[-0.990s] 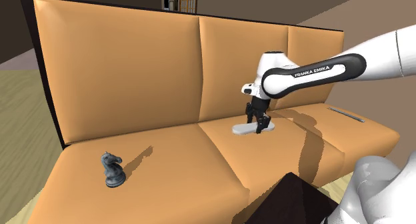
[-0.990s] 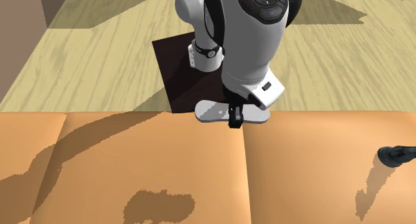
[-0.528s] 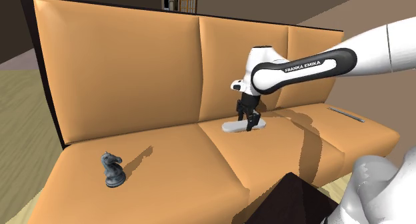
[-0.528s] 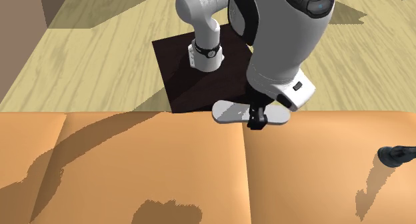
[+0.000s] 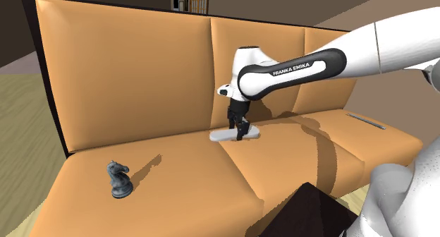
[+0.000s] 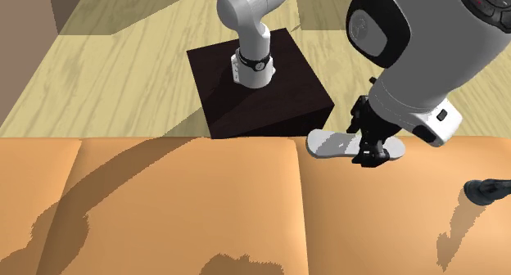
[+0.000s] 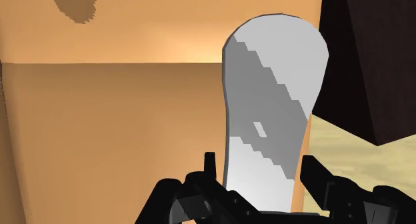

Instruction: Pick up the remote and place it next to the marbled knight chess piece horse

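Sofa (image 5: 134,80): orange, smooth, leather-like skin, soft sheen across backrest and seat
Remote (image 7: 273,89): plain pale grey-white, flat matt face, material not readable
Knight (image 5: 119,178): dark grey, mottled stone-like look, faint gloss
Floor (image 6: 123,77): pale wood, grain showing along the planks
Arm (image 5: 384,45): smooth white shell, glossy, with dark joints
Gripper (image 6: 366,160): all black, matt
Stand (image 6: 270,93): dark brown box, matt, no visible grain or texture

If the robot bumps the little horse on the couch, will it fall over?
Probably, yes. The horse stands upright, tall over a small round base, so a nudge up high would likely tip it. The couch seat looks cushioned, so it likely wouldn't break or roll far.
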Controlling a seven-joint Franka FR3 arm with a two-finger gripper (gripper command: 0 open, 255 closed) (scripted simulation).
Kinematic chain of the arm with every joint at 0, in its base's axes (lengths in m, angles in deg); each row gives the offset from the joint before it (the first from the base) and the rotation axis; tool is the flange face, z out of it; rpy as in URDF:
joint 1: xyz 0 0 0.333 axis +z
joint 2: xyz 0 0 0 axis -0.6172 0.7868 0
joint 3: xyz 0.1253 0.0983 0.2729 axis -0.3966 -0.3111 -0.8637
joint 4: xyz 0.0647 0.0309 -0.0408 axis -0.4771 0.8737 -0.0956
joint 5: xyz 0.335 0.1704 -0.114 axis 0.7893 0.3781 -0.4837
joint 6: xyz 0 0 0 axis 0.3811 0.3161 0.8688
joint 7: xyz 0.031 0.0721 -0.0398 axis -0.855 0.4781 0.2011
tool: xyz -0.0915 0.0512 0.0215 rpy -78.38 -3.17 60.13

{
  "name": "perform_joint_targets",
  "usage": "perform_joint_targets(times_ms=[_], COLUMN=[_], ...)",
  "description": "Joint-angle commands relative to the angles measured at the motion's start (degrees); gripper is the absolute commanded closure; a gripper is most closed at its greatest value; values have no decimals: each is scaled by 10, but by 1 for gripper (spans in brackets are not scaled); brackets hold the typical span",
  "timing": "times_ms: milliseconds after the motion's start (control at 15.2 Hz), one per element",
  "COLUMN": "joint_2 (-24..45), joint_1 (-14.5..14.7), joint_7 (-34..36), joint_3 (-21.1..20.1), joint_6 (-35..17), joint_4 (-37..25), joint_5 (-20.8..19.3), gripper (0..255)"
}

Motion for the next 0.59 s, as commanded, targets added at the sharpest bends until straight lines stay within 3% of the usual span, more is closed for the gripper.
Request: perform_joint_targets(times_ms=[0,528], joint_2=[31,158], joint_1=[10,43], joint_7=[13,69], joint_3=[-9,-43], joint_6=[3,40], joint_4=[-34,-194], joint_5=[11,42], gripper=[255,255])
